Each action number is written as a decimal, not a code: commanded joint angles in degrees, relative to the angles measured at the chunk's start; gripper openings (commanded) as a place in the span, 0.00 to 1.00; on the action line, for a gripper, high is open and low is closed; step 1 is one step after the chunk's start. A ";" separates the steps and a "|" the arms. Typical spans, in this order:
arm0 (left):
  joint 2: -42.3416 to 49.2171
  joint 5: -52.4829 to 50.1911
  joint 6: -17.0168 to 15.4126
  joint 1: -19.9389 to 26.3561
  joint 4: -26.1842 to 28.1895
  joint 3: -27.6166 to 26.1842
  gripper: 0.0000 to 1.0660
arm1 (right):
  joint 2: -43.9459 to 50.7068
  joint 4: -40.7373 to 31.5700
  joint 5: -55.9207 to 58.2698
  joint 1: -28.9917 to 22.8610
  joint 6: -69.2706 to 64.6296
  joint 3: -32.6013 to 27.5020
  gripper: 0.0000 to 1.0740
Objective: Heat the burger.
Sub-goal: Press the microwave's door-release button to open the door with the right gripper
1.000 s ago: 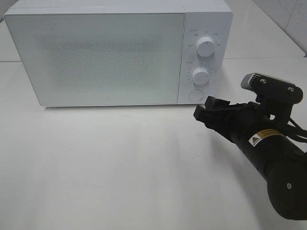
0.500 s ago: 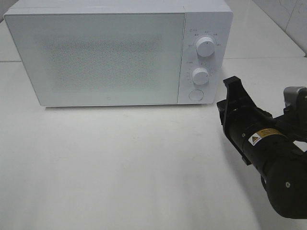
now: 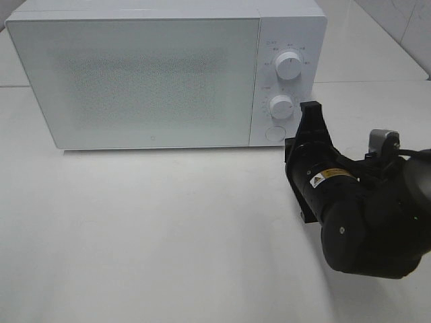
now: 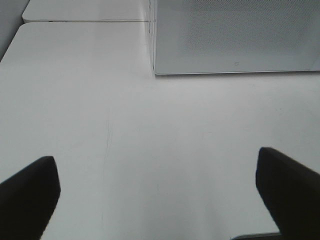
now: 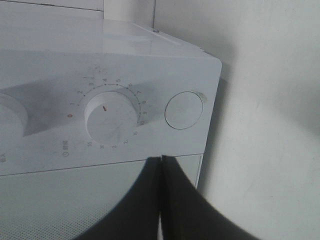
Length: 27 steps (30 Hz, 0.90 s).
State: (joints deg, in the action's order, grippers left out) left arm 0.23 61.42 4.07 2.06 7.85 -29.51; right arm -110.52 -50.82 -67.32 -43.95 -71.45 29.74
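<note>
- White casing: the microwave (image 3: 148, 74) stood on the pale table (image 3: 168, 229) with its frosted door (image 3: 135, 81) closed.
- Closed tool: the right gripper (image 5: 161, 161) had its jaws pressed together with nothing between them. Its tips pointed at the control panel, close to the lower dial (image 5: 111, 120) and the round button (image 5: 184, 110); contact with either could not be confirmed.
- Spread tool: the left gripper (image 4: 155, 157) hung empty over bare table, fingers wide apart, well short of the microwave.
- Task object: the burger appeared in no view. Whether it lay behind the frosted door could not be told.
- Handling (a judgement): a burger would likely be light, soft and easily crushed, with stacked layers apt to slide apart. A gentle hold low across its sides, or lifting whatever carried it, would suit better than pinching the top.
- Step in hand (a judgement): closed tips near the button suggested a press to release the door.
</note>
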 commanded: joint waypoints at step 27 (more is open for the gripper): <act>0.97 0.11 -0.29 0.11 0.34 -0.06 0.94 | -8.71 5.33 10.49 10.43 -2.46 14.38 0.00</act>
State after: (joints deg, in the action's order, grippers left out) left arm 0.23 61.42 4.07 2.06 7.85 -29.51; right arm -119.29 -46.12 -57.18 -33.80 -74.08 43.66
